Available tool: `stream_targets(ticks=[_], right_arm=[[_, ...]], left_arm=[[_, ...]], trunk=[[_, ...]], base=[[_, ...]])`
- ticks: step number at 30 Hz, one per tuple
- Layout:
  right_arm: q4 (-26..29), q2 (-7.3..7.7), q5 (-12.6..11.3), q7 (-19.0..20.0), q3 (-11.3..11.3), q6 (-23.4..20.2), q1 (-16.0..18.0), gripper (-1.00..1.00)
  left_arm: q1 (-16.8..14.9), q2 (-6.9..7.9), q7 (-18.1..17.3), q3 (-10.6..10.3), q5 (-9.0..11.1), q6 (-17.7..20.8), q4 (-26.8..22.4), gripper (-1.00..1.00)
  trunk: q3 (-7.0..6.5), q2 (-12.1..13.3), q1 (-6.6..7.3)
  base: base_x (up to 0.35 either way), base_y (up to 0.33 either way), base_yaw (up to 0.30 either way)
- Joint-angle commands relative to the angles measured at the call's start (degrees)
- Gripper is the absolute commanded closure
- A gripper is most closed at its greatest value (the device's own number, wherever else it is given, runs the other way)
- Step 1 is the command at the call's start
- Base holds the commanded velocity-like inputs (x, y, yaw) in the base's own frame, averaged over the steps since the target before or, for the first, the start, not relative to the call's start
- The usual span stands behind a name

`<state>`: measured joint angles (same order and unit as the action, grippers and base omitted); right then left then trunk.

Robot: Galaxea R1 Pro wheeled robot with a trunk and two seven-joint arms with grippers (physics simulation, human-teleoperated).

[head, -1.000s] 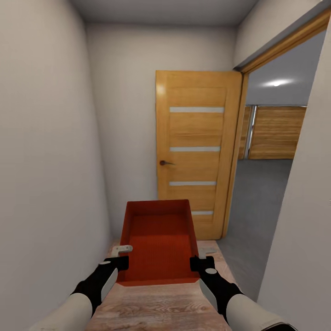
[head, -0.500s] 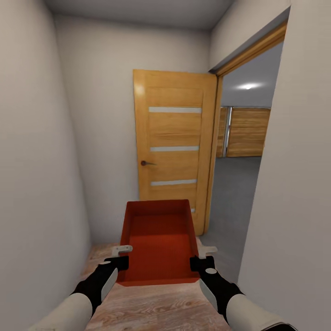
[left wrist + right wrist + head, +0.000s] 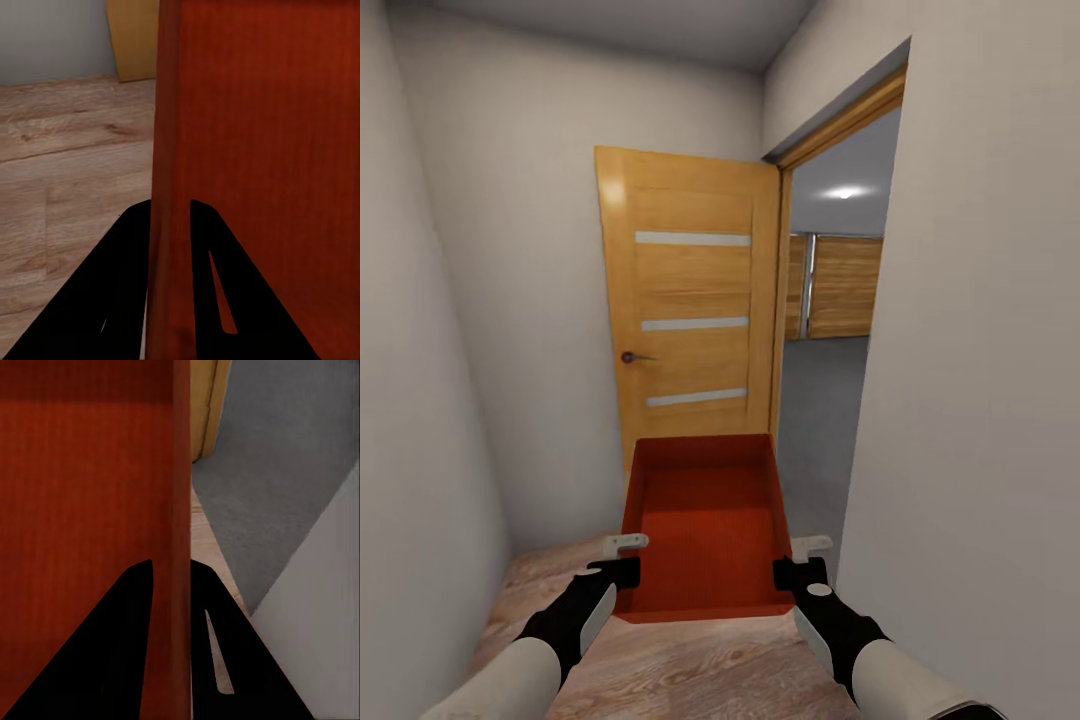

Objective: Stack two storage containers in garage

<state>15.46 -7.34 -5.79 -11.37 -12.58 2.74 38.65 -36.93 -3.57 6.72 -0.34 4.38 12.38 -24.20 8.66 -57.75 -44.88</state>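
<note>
I carry one orange-red storage container (image 3: 705,525) in front of me, held level above the wood plank floor. My left gripper (image 3: 626,572) is shut on its left wall, which runs between the black fingers (image 3: 112,300) in the left wrist view. On the opposite wall my right gripper (image 3: 788,574) is shut, the container wall (image 3: 180,547) passing between its fingers. Through the doorway the garage's dark grey floor (image 3: 815,420) shows.
An open wooden door (image 3: 690,310) stands ahead, swung against the end wall of a narrow hallway. The doorway (image 3: 830,330) opens to its right. A pale wall (image 3: 980,400) is close on my right and another (image 3: 420,400) on my left. Wood plank floor (image 3: 690,670) lies below.
The whole view has swung to the right, so the door and doorway sit further left in the picture. Both grippers and the container keep the same place in the view.
</note>
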Motion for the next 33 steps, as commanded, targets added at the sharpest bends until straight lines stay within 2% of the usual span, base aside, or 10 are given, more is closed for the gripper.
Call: stream_targets(ticks=[1,14,27,33], right_arm=[[-0.08,0.05,-0.36,-0.50,1.24,0.33,0.11,1.00],[-0.08,0.04,-0.36,-0.50,1.24,0.33,0.11,1.00],[-0.08,-0.01,-0.36,-0.50,1.24,0.35,0.11,1.00],[-0.08,-0.04,-0.36,-0.50,1.24,0.33,0.11,1.00]], left_arm=[[0.02,0.77,0.66,0.24,-0.86,0.46,-0.22,1.00],[0.02,0.75,0.62,0.25,-0.86,0.47,0.28,1.00],[0.02,0.77,0.64,0.22,-0.86,0.46,0.38,1.00],[0.02,0.80,0.61,0.25,-0.86,0.46,0.38,1.00]], trunk=[[0.08,-0.06,-0.01],[0.08,-0.06,-0.01],[0.08,-0.06,-0.01],[0.08,-0.06,-0.01]], base=[[0.022,0.000,-0.285],[0.242,0.093,-0.274],[0.304,0.187,-0.028],[0.305,0.193,-0.217]])
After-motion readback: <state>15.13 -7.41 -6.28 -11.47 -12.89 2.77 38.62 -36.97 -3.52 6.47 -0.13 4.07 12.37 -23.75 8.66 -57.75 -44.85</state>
